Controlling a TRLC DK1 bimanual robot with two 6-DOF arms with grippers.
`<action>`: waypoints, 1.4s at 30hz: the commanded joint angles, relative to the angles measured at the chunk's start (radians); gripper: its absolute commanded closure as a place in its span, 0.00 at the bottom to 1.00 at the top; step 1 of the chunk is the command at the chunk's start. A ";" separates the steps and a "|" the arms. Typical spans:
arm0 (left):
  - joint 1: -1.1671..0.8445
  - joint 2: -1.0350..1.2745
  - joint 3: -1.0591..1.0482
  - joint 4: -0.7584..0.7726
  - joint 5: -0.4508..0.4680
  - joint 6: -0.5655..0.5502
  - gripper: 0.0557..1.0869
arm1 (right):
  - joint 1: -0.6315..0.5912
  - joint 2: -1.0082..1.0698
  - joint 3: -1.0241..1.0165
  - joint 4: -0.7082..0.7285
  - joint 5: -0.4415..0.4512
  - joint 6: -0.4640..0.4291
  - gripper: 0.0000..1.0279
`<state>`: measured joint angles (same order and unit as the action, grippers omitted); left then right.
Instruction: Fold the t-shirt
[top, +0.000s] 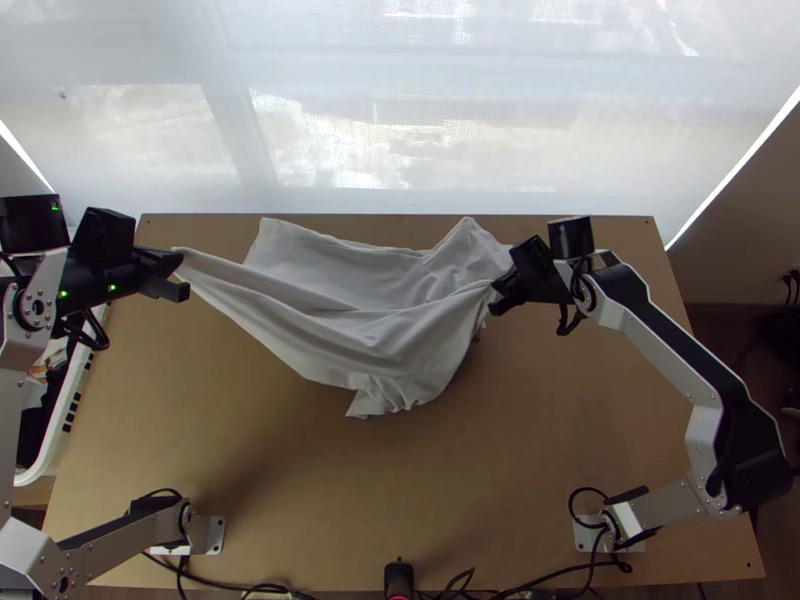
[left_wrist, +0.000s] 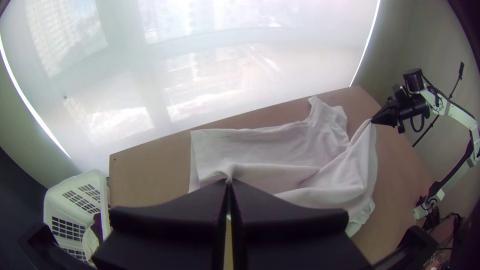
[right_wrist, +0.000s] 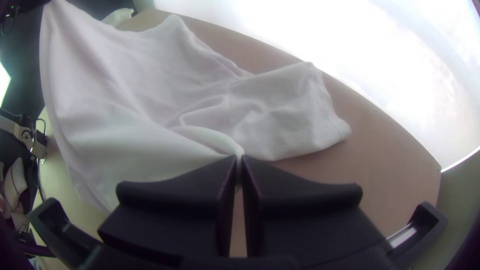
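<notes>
- The white t-shirt (top: 345, 300) is stretched in loose folds between the 2 grippers, over the far half of the light wooden table (top: 330, 500), with 1 side near the table's far edge.
- The left gripper (top: 180, 265) is by the table's far left corner, jaws closed on 1 gathered corner of the t-shirt.
- The right gripper (top: 495, 291) is right of the table's middle, towards the far right corner, jaws pinching a gathered bit of the t-shirt.
- Between these 2 grips the cloth sags towards the table's near edge, ending in a crumpled, turned-over end (top: 375, 397).
- Beside the table's left edge stands 1 white basket (left_wrist: 65, 202) with slotted walls and some cloth inside.
- At the middle of the table's near edge is 1 small black device (top: 399, 580), with black cables (top: 560, 576) running along that edge.
</notes>
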<state>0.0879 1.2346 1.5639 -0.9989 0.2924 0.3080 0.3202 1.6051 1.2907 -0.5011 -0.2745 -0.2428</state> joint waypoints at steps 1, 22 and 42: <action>0.016 0.092 -0.025 0.120 -0.018 -0.029 0.97 | -0.043 0.199 0.136 0.039 0.001 0.037 0.97; 0.158 0.190 -0.209 0.273 -0.142 0.003 0.97 | -0.046 0.513 0.374 0.087 0.031 0.152 0.96; 0.095 0.042 -0.344 0.267 -0.139 -0.006 0.97 | 0.255 -0.171 -0.120 -0.123 0.023 0.191 0.06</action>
<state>0.1955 1.3243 1.2392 -0.7258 0.1520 0.3134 0.4229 1.6341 1.3941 -0.5598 -0.2481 -0.0376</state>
